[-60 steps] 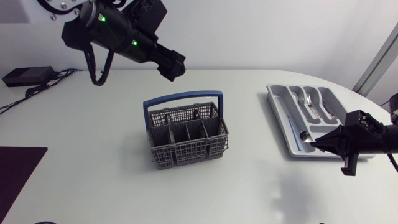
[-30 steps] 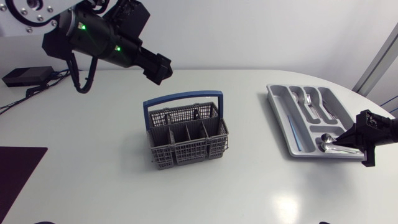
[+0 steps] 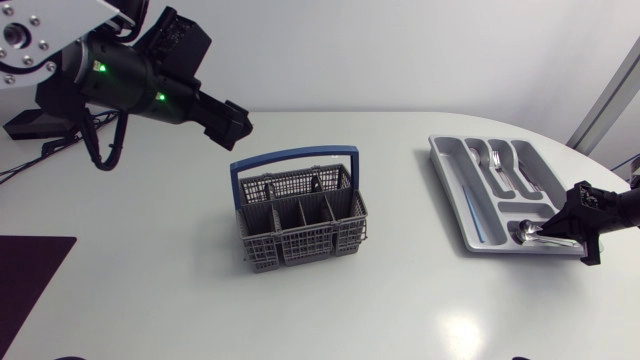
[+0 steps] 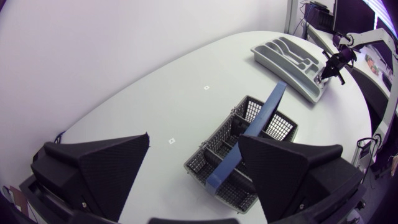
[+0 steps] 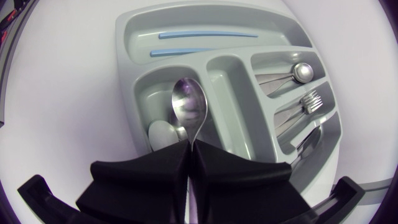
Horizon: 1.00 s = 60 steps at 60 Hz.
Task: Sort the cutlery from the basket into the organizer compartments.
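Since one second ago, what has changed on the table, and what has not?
The left gripper, open, drew back leftward, away from the basket. The right gripper, shut on a spoon, carried it rightward across the organizer to its end compartment. Basket and organizer stayed put.

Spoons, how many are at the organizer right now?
3. A held spoon in the right gripper over the organizer's end compartment, a second spoon lying below it, a third spoon in a narrow compartment beside the fork. Others may be hidden.
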Available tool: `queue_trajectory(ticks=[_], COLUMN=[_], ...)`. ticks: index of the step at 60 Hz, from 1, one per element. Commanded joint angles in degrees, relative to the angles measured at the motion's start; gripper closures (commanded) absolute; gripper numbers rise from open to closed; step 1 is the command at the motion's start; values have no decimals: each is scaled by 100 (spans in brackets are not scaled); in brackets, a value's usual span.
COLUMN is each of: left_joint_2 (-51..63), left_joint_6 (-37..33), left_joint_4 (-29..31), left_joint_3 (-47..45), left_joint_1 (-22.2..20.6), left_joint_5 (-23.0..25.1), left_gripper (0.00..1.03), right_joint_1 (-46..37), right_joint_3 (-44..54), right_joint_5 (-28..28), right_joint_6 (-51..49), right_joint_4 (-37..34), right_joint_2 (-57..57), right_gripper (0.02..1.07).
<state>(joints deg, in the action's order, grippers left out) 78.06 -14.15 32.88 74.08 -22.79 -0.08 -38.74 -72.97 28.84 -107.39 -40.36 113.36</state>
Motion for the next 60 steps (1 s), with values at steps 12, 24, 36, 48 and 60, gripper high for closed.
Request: queue_trajectory(ticks=[12, 24, 36, 48, 60], left_joint_2=[-344, -450, -705, -968, -986], left_joint_6=[-132, -202, -422, -624, -756], left_joint_4=[-159, -212, -300, -590, -617], left_joint_3=[-597, -817, -1115, -1731, -2091], left_joint_1=[178, 327, 477, 609, 934], left_joint_5=[-98, -98, -89, -71, 280], left_gripper=[4, 4, 6, 10, 39], right_joint_1=[-28, -28, 130, 930, 2160], right_joint_3=[-183, 116, 740, 1619, 2173], right_joint_5=[-124, -124, 139, 429, 553], right_joint_6=[-282, -133, 184, 1142, 2785], right_joint_4=[28, 301, 28, -113, 432], right_joint_2=[336, 37, -1150, -2406, -3153], right_gripper=[83, 57, 50, 50, 51])
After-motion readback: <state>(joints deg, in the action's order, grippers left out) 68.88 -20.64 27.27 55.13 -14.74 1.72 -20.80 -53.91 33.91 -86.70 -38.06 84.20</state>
